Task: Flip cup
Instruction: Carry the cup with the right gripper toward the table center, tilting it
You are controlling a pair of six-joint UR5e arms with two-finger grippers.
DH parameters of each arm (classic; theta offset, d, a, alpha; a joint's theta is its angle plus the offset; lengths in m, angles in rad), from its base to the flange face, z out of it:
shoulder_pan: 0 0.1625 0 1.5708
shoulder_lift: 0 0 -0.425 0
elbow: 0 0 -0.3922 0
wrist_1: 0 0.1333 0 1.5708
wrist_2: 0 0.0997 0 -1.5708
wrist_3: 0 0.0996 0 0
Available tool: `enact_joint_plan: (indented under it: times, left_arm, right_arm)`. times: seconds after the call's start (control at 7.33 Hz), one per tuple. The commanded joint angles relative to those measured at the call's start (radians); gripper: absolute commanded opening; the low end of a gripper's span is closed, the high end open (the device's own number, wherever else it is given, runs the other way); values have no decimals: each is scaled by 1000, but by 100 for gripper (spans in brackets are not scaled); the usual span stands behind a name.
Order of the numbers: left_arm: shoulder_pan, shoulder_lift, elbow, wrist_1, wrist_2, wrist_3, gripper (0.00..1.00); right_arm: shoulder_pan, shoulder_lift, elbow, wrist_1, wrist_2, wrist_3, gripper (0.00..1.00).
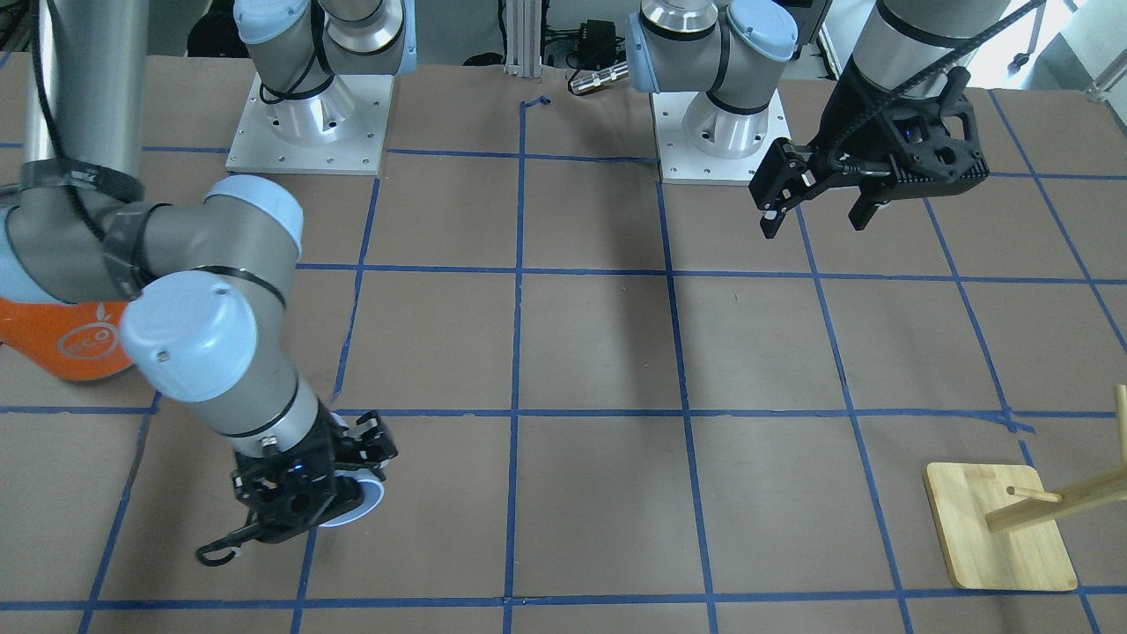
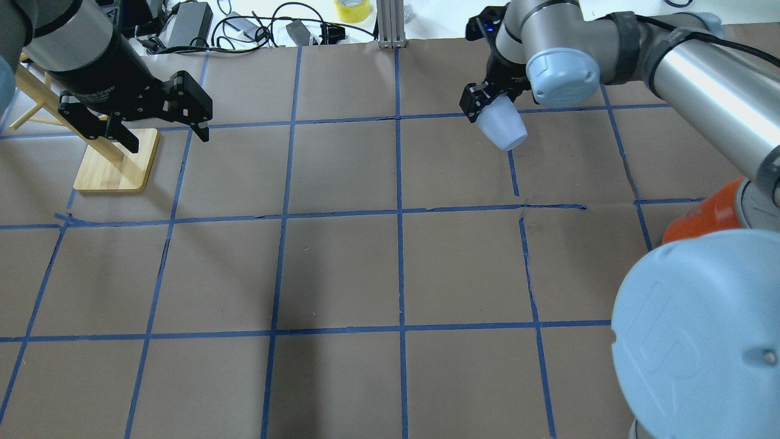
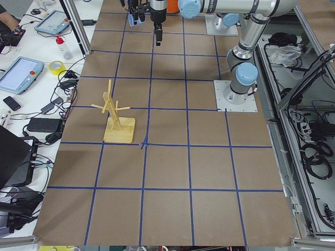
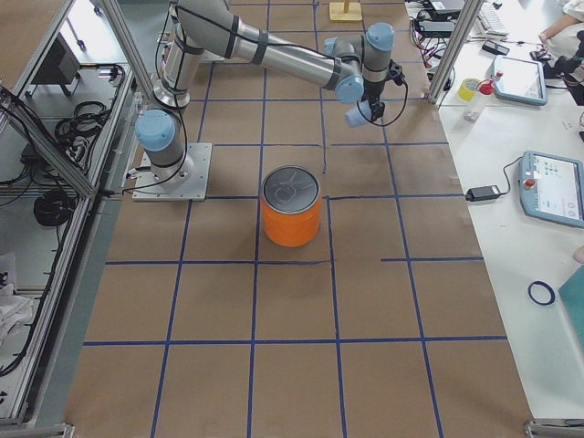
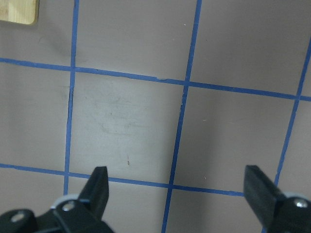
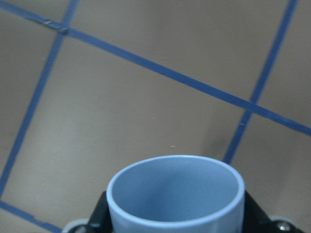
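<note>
My right gripper [image 2: 489,110] is shut on the cup [image 2: 503,129], a small pale blue-white tumbler. It holds the cup tilted above the far right part of the table. The right wrist view looks into the cup's bluish mouth [image 6: 175,191], with a black finger on each side. In the front-facing view the cup's rim [image 1: 368,504] shows under the right gripper [image 1: 339,493]. The cup also shows in the exterior right view [image 4: 358,114]. My left gripper [image 2: 167,137] is open and empty, hanging above the table beside the wooden stand; its fingers [image 5: 98,187] are spread wide.
A large orange can [image 4: 292,208] with a silver top stands on the right side, partly hidden behind my right arm [image 2: 701,213]. A wooden peg stand [image 2: 116,161] stands at the far left. Blue tape lines grid the brown table [image 2: 341,268].
</note>
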Motion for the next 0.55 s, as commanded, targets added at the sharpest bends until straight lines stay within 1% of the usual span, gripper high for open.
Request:
enact_joint_plan:
  times: [0.0,0.14,0.27,0.41]
  left_arm:
    - [63,-2,0,13,62,44,100]
    - [98,-1,3,10,66,67,100]
    - [103,1,1,10,67,67,100]
    - [103,1,1,10,67,67,100]
  right_arm:
    - [213,-2,0,-1,-20,-135,23]
    - [248,1,2,-6,-37,-300,24]
    - [249,2,6,-6,-25,-373,24]
    - [262,22,34,-35,1,-418,24]
